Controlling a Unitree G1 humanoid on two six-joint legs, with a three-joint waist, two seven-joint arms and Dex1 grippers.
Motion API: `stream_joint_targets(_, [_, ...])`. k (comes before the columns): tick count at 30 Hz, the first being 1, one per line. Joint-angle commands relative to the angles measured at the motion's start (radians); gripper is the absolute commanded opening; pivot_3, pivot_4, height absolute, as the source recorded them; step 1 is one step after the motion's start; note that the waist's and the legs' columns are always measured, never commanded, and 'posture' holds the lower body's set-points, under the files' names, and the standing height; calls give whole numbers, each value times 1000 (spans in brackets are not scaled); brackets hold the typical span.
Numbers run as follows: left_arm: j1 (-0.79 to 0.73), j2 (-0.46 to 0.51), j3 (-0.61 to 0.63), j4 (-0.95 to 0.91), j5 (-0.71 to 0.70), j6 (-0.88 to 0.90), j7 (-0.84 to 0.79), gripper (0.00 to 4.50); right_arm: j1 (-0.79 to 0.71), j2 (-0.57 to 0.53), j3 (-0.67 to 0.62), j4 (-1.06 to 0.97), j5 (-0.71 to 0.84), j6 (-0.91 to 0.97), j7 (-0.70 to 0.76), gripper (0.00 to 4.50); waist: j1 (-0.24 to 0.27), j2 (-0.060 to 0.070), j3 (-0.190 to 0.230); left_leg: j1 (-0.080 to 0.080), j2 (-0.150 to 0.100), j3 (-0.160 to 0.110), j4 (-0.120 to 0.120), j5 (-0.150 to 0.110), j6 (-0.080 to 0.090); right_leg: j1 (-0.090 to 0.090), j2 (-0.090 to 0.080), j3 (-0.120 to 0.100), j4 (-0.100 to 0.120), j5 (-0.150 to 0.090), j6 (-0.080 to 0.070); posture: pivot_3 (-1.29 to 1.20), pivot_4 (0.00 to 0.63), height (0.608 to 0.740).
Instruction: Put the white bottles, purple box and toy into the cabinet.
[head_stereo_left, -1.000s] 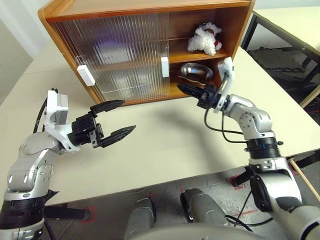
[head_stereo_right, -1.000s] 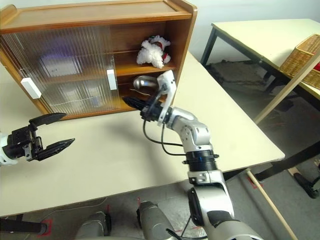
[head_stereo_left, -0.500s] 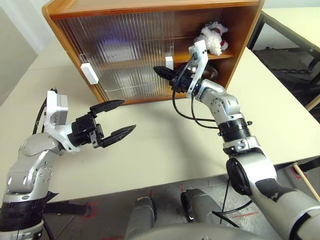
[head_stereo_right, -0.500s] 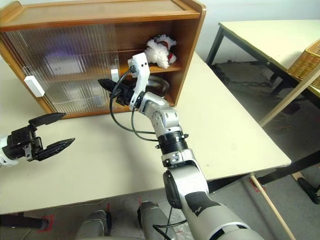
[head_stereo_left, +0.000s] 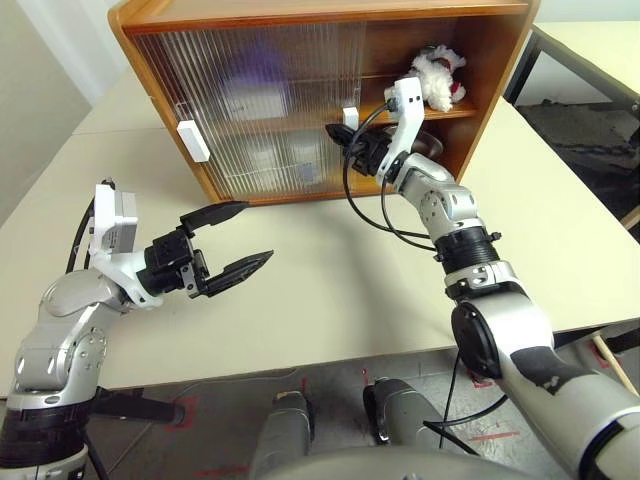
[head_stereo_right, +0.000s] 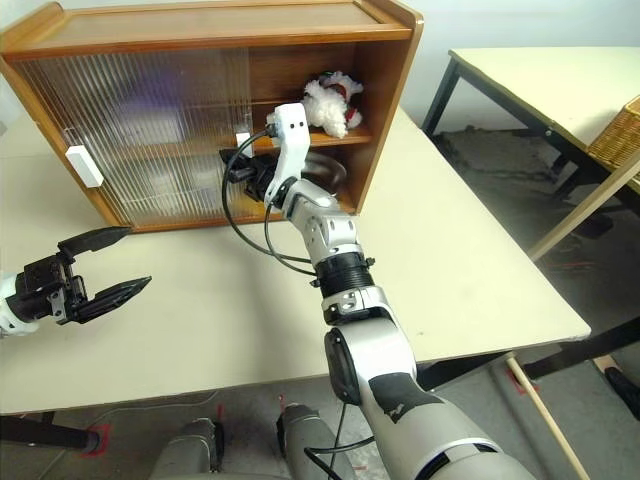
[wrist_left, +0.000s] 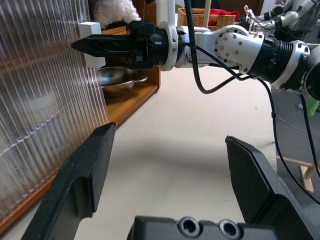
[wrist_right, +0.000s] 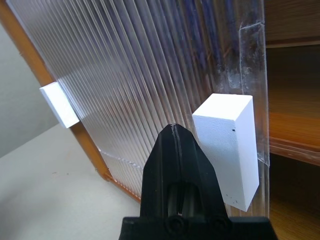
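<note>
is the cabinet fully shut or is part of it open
Partly open. The cabinet has its right section uncovered, showing the toy on the upper shelf; the ribbed sliding doors cover the rest.

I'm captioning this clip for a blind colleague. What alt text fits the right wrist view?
The shut right gripper points at a white block handle on the cabinet's ribbed translucent sliding door, its tips just beside the handle. A second white handle sits farther along, by the wooden frame.
</note>
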Motion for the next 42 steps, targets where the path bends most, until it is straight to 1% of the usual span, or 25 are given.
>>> stream_joint_targets(1, [-20, 0, -12, 21, 5, 0, -12, 4500, 12, -41, -46, -30, -8, -13, -49, 41, 2, 0, 0, 0, 0, 0, 0, 0, 0, 0, 0, 0, 0, 1, 0, -189, 68, 740])
stream_joint_targets(4, [-33, 0, -17, 31, 7, -1, -18, 4500, 26, -50, -57, -46, -1, -12, -64, 41, 3, 0, 0, 0, 0, 0, 0, 0, 0, 0, 0, 0, 0, 3, -2, -200, 67, 740])
stream_joint_targets(8, [-42, -1, -22, 43, 10, -6, -27, 4500, 66, -76, -66, -82, -7, -6, -93, 41, 3, -1, 0, 0, 0, 0, 0, 0, 0, 0, 0, 0, 0, 4, -1, -201, 68, 740])
stream_joint_targets(12, [-42, -4, -22, 51, 12, -10, -34, 4500, 88, -126, -94, -84, -12, -22, -122, 41, 3, -1, -1, 0, 0, 0, 0, 0, 0, 0, 0, 0, 0, 5, 0, -208, 70, 740])
stream_joint_targets(18, [-51, -4, -25, 74, 16, -16, -49, 4500, 86, -215, -122, -42, -19, -41, -119, 41, 2, -1, -1, 0, -2, 0, 1, 3, -1, 1, -1, 1, 0, 6, 2, -225, 70, 740])
stream_joint_targets(21, [-63, -5, -32, 86, 19, -19, -57, 4500, 75, -251, -133, -10, -27, -57, -122, 41, -3, -1, -1, 0, -2, 0, 1, 4, -2, 1, -1, 1, -2, 4, 10, -233, 71, 740])
stream_joint_targets(24, [-69, -6, -33, 94, 22, -21, -62, 4500, 71, -275, -142, 14, -33, -72, -129, 41, -13, -1, -1, 0, -2, 0, 1, 3, -3, 1, -1, 1, -2, 4, 11, -236, 71, 740])
stream_joint_targets(30, [-70, -10, -31, 101, 25, -24, -72, 4500, 74, -312, -149, 36, -47, -86, -141, 41, -37, -1, -1, 1, -1, 0, -1, 5, 0, 1, -1, 1, -1, 5, 14, -238, 72, 740])
stream_joint_targets(34, [-71, -12, -30, 102, 27, -24, -74, 4500, 74, -322, -149, 45, -53, -92, -147, 41, -37, -1, -1, 0, -1, 0, 0, 5, 1, 1, -1, 1, -2, 2, 18, -239, 75, 740])
stream_joint_targets(37, [-70, -12, -30, 100, 26, -22, -75, 4500, 74, -324, -149, 42, -56, -90, -147, 41, -41, -1, -1, -1, -2, 1, 1, 6, 1, 1, -2, 2, -4, 2, 19, -240, 79, 740])
stream_joint_targets(39, [-67, -12, -30, 101, 27, -22, -75, 4500, 76, -324, -149, 17, -45, -76, -125, 41, -41, -1, -1, -2, -2, 1, 1, 6, 1, 2, -3, 2, -5, 2, 19, -236, 81, 740])
stream_joint_targets(42, [-61, -12, -23, 101, 24, -21, -75, 4500, 100, -333, -143, -57, 28, -21, 27, 41, -44, -1, -1, -3, -2, 1, 1, 5, 1, 1, -3, 2, -6, 2, 19, -229, 83, 740])
